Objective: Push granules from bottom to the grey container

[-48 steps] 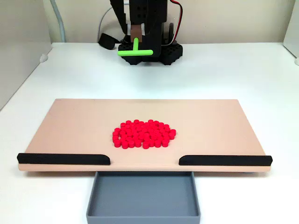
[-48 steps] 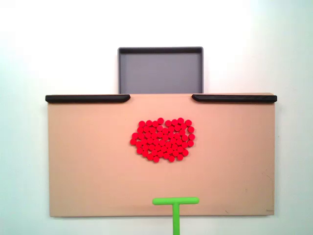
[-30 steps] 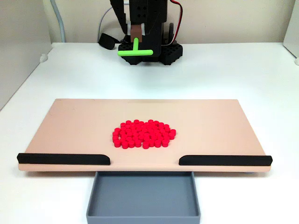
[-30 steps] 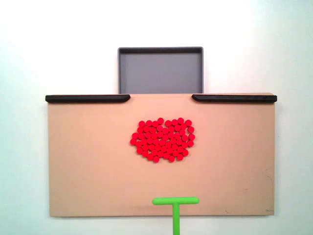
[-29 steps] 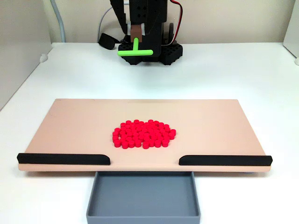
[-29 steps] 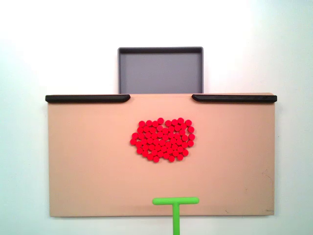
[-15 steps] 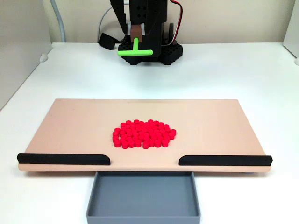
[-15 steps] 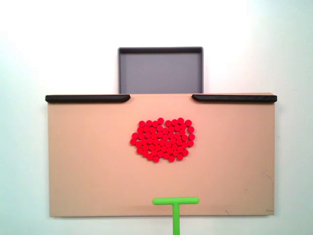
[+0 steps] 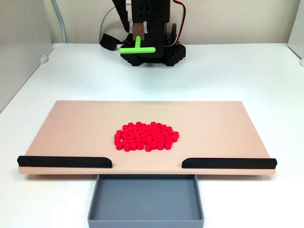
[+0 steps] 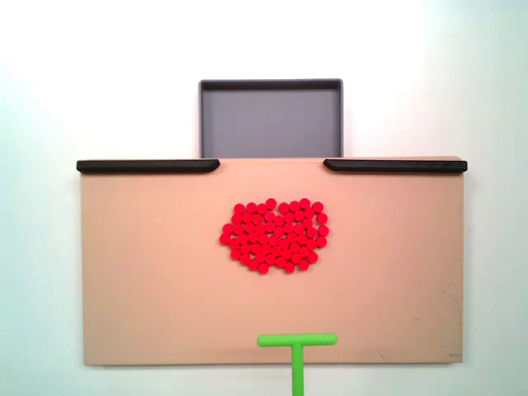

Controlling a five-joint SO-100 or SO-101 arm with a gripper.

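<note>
The granules [image 9: 146, 137] are a tight cluster of small red pellets in the middle of the tan board [image 9: 71, 128]; from above, the granules [image 10: 273, 235] lie between the pusher and the grey container [image 10: 271, 124]. The grey container [image 9: 145, 202] sits empty against the board's near edge, at the gap between two black strips. My gripper [image 9: 138, 33] hangs at the far side of the table, shut on the stem of a green T-shaped pusher [image 9: 137, 49]. Seen from above, the pusher's crossbar [image 10: 297, 339] hovers over the board's bottom edge, well apart from the pellets.
Black strips [image 9: 64, 161] [image 9: 228, 163] line the board's near edge either side of the gap. The arm's black base [image 9: 152, 54] and cables stand at the back of the white table. A wall panel rises on the left.
The green pusher has lifted slightly in the front-facing view and shifted a touch toward the board's bottom edge from above. Pellets, board and tray are unmoved.
</note>
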